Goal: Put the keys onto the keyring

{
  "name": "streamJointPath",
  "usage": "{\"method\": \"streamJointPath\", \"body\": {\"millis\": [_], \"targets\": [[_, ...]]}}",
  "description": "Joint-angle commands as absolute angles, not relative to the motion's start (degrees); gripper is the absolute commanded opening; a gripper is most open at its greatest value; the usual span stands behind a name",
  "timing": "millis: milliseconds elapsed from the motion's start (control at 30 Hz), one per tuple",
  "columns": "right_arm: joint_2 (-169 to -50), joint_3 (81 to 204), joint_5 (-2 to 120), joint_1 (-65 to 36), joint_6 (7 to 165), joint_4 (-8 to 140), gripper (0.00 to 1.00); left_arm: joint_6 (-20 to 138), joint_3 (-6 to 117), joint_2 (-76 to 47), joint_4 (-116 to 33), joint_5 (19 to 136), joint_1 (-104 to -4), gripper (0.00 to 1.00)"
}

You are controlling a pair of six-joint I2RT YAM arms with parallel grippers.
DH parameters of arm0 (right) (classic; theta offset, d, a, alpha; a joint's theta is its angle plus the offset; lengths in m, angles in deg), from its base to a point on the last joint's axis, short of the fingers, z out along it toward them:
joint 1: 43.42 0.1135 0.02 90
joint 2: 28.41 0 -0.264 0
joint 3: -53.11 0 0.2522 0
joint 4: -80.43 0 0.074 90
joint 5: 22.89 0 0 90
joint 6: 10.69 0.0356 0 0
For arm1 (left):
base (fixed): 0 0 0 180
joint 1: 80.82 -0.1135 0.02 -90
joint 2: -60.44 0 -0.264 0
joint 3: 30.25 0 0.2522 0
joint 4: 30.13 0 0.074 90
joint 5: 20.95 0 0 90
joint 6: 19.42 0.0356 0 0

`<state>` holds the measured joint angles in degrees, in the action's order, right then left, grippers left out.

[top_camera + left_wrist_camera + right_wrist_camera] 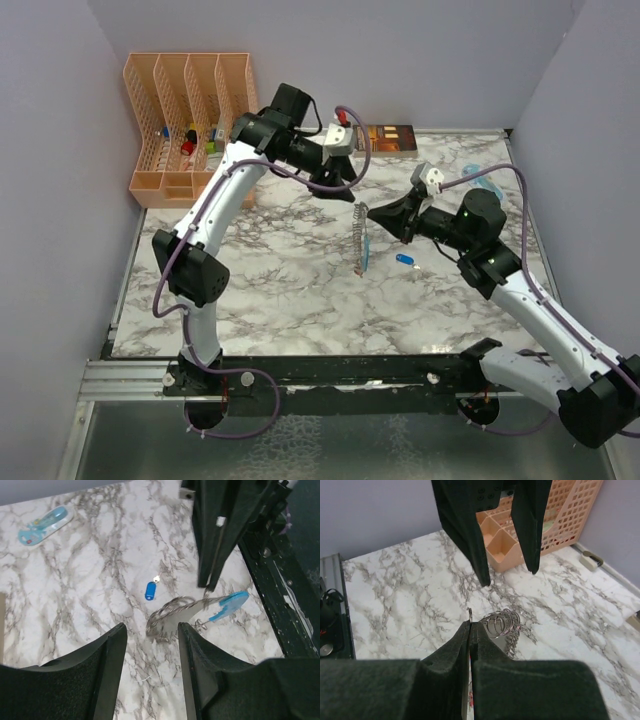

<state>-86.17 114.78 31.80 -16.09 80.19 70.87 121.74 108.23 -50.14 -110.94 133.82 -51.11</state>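
Top external view: found the grey spiral-coil keyring with its curved light-blue strap (361, 238) hanging clear of the marble worktop (270, 290), above its middle. Found it pinched at the top end by the right gripper (372, 211), with fingers shut tight on a thin metal loop. Found the left gripper (338, 186) just beyond it toward the far edge, with fingers apart and nothing between them. Noted the small key with the dark-blue plastic tag (406, 258) lying flat on the worktop, right of centre, near the hanging keyring but not touching it. Could not make out the red-tagged key with certainty.

Judged the keyring light, springy, and apt to swing and twist, and its hard, slick wire liable to slip from the pads. Recommended a second hold on the coil, not on the soft strap. Judged the blue key light, rigid and low-lying. Recommended pinching across the sides of the plastic tag, leaving the metal end free for threading.
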Motion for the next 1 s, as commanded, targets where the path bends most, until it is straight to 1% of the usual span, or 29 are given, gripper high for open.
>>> {"method": "streamJointPath", "body": {"millis": [0,233,433,967], "targets": [[-82.49,113.73,36.43,-15.83,81.75,77.88,0.01,113.20,106.88,-47.53,-102.95,140.16,-55.13,0.49],[-82.49,114.35,36.97,-15.86,82.46,78.86,0.01,109.53,101.96,-47.05,-98.73,144.18,-54.97,0.49],[-83.83,114.66,36.69,-15.83,82.99,79.08,0.01,107.85,99.48,-47.04,-97.02,145.88,-52.17,0.48],[-84.82,114.72,36.58,-15.83,83.09,77.43,0.01,107.48,99.77,-47.83,-96.97,149.48,-50.41,0.43]]}}
